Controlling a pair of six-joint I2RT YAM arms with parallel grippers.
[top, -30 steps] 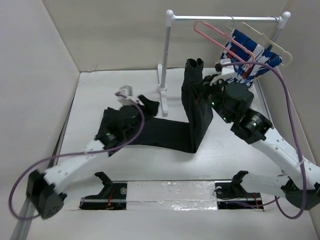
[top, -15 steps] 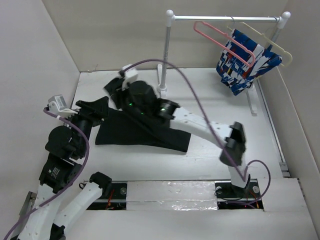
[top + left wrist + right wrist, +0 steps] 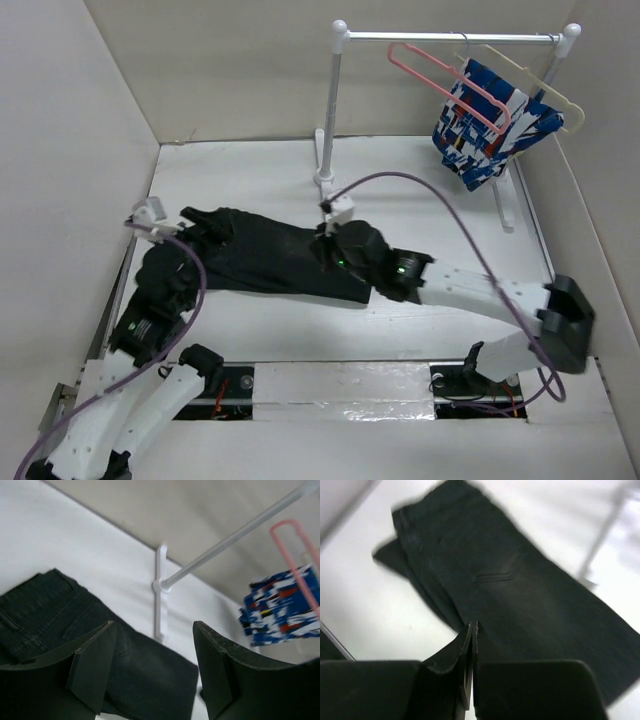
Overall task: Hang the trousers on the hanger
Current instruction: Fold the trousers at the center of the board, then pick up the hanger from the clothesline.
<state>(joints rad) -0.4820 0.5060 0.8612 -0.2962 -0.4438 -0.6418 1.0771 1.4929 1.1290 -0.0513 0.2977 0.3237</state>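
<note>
Black trousers (image 3: 270, 262) lie folded in a long strip on the white surface (image 3: 430, 210), left of centre in the top view. They are well apart from the pink hanger (image 3: 445, 78), which hangs bare on the rail (image 3: 450, 37) at the upper right, beside a patterned garment (image 3: 490, 125). The right claw (image 3: 473, 630) is pinched together above the cloth with nothing seen between its fingers. The left claw (image 3: 152, 645) stands wide and empty near the waist end. I judge this the arranging step, with draping not yet begun. Next calls for a firm pinch on the folded strip, then a lift toward the hanger's bar.
</note>
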